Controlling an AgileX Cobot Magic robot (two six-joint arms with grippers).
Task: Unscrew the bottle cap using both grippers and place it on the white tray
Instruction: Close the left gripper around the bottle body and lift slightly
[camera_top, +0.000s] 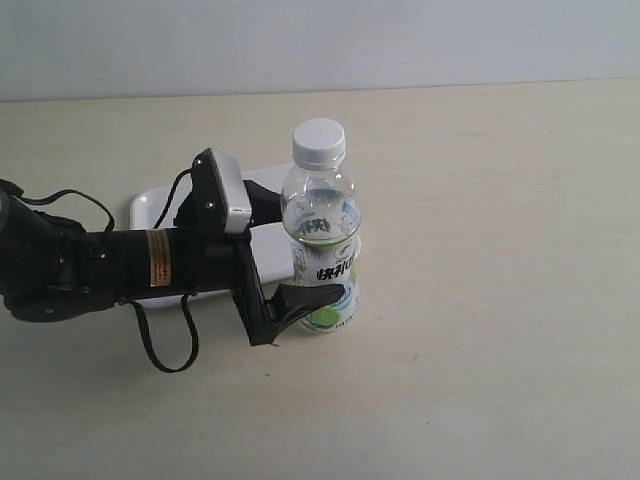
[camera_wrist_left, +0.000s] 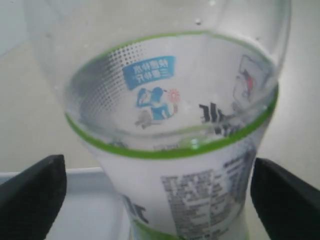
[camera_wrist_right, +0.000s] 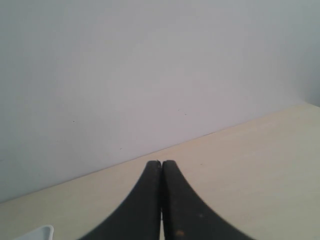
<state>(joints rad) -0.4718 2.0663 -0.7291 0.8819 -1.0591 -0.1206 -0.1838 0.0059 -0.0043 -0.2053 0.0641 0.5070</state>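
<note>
The bottle (camera_top: 322, 240) stands upright on the table at the tray's edge, with the white bottle cap (camera_top: 319, 142) screwed on its neck. My left gripper (camera_top: 312, 245) reaches in from the left and is open, one finger on each side of the label. In the left wrist view the bottle (camera_wrist_left: 170, 125) fills the frame between the two black fingers (camera_wrist_left: 32, 192); one finger stands apart from it and the other is close beside it. The right gripper (camera_wrist_right: 161, 165) is shut on nothing and points at a wall. It does not show in the exterior view.
The white tray (camera_top: 150, 205) lies behind and under the left arm, mostly covered by it. Part of the tray (camera_wrist_left: 75, 200) shows beside the bottle, and the tray's corner (camera_wrist_right: 40, 232) shows in the right wrist view. A black cable (camera_top: 165, 345) loops below the arm.
</note>
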